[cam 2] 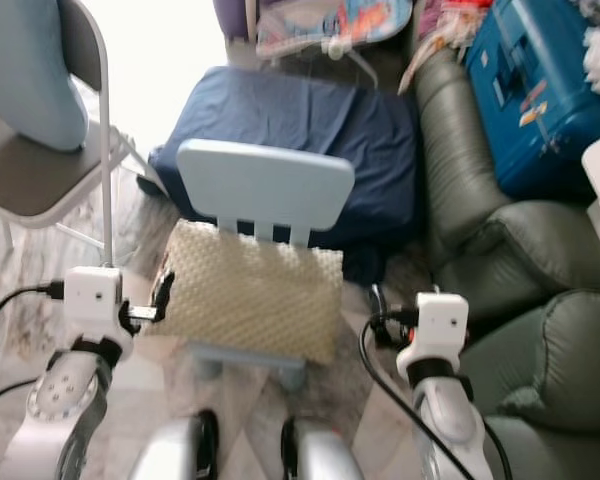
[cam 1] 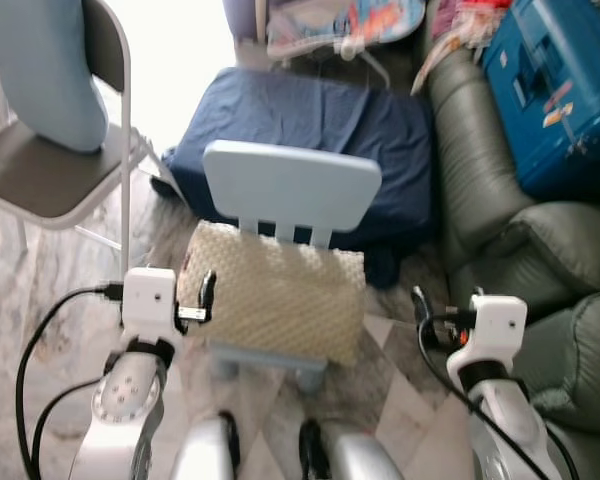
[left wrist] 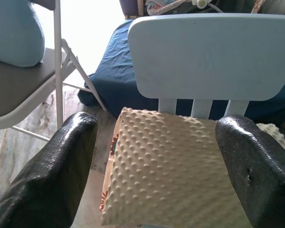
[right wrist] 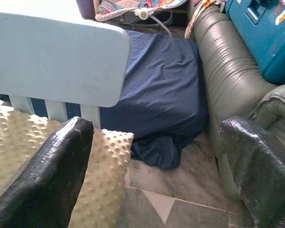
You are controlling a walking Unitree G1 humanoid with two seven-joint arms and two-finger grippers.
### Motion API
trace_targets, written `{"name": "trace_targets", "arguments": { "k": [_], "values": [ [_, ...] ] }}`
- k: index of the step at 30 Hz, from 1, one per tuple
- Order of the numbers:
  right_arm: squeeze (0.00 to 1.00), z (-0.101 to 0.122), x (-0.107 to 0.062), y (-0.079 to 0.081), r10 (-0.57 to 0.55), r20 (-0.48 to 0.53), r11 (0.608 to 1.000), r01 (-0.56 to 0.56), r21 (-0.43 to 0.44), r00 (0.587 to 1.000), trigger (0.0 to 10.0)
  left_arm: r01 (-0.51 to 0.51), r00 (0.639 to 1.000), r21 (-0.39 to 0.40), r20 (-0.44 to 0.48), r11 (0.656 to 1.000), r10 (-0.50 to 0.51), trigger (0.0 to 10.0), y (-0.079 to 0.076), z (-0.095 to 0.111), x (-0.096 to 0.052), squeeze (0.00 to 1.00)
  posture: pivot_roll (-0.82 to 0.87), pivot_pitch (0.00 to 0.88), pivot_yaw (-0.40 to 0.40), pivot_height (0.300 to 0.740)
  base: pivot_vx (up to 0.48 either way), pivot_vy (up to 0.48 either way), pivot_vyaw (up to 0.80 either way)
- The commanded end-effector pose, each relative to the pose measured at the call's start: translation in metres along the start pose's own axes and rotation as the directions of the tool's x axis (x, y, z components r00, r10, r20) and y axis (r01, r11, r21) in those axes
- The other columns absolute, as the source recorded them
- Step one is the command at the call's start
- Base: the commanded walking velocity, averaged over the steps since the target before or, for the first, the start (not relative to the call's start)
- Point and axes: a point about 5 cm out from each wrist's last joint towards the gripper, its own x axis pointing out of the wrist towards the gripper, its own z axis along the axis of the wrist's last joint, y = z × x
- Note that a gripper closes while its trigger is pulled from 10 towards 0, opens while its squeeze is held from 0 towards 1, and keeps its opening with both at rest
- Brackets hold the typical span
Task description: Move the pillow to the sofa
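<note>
Both silver arms reach forward at the bottom of the head view. Left gripper (left wrist: 156, 156) is spread wide, just at the left edge of the cream, bumpy-textured pillow (cam 1: 275, 290). Right gripper (right wrist: 154, 166) is spread too, apart from the pillow's right edge. That pillow lies on the small pale-blue plastic chair (cam 1: 292, 185), beside the grey-green leather sofa (cam 1: 480, 170).

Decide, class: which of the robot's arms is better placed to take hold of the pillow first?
Left. The left gripper sits open at the pillow edge, facing its top. The right gripper hangs beside the chair, off the pillow.
</note>
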Motion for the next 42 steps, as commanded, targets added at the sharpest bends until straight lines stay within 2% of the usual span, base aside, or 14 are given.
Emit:
{"name": "trace_targets", "arguments": {
  "k": [1, 6, 13, 18, 25, 42],
  "values": [
    [0.00, 0.000, -0.002, -0.004, -0.020, -0.010, 1.000, 0.021, 0.006, 1.000, 10.0, -0.012, 1.000, 0.003, -0.015, 1.000, 0.012, 10.0, 0.002, -0.002, -0.003, 0.00, -0.02, 0.231, -0.076, 0.740, 0.000, 0.307, 0.00],
    [0.00, 0.000, -0.002, -0.003, -0.018, -0.013, 1.000, 0.018, 0.003, 1.000, 10.0, -0.012, 1.000, 0.005, -0.017, 1.000, 0.012, 10.0, 0.002, -0.002, -0.003, 0.00, -0.02, 0.233, -0.076, 0.740, 0.000, 0.214, 0.00],
    [0.00, 0.000, -0.002, -0.002, -0.018, -0.017, 1.000, 0.018, 0.006, 1.000, 10.0, -0.010, 1.000, 0.007, -0.022, 1.000, 0.010, 10.0, 0.003, -0.002, -0.004, 0.00, -0.02, 0.239, -0.072, 0.740, 0.000, 0.000, -0.59],
    [0.00, 0.000, -0.003, -0.001, -0.022, -0.021, 1.000, 0.022, 0.010, 1.000, 10.0, -0.004, 1.000, 0.003, -0.025, 1.000, 0.004, 10.0, 0.003, -0.001, -0.004, 0.00, -0.02, 0.244, -0.070, 0.740, 0.000, 0.272, 0.00],
    [0.00, 0.000, -0.004, 0.000, -0.024, -0.022, 1.000, 0.025, 0.014, 0.999, 10.0, 0.005, 0.999, 0.011, -0.033, 1.000, -0.004, 10.0, 0.002, -0.001, -0.003, 0.00, -0.02, 0.247, -0.067, 0.740, 0.000, 0.340, -0.65],
    [0.00, 0.003, -0.002, 0.003, -0.012, 0.002, 1.000, 0.012, 0.011, 1.000, 10.0, 0.055, 0.998, 0.018, 0.009, 0.998, -0.055, 10.0, -0.009, 0.007, -0.003, 0.00, -0.01, 0.249, -0.068, 0.740, 0.000, 0.000, 0.00]
  ]
}}
